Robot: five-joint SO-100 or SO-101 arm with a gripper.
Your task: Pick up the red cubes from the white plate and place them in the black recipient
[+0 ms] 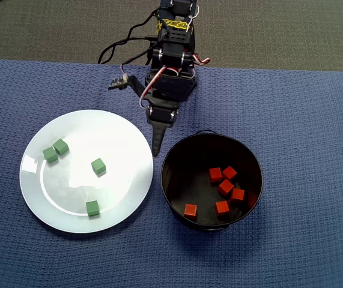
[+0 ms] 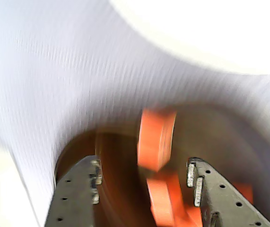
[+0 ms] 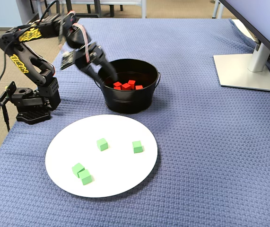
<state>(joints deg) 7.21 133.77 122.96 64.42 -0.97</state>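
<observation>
Several red cubes (image 1: 225,186) lie on the bottom of the black recipient (image 1: 171,180), also seen in the fixed view (image 3: 126,85) inside the pot (image 3: 130,101). The white plate (image 1: 117,138) to its left carries only green cubes (image 1: 98,166). My gripper (image 1: 155,150) hangs between the plate and the pot, by the pot's upper left rim. The blurred wrist view has the jaws (image 2: 144,170) apart with nothing held; red cubes (image 2: 156,139) show beyond them in the pot (image 2: 210,132), and the plate (image 2: 210,28) fills the top.
A blue woven cloth (image 1: 303,120) covers the table. The arm's base (image 3: 30,106) stands at the table's left edge in the fixed view. A monitor stand (image 3: 246,71) sits at the far right, well away from the pot.
</observation>
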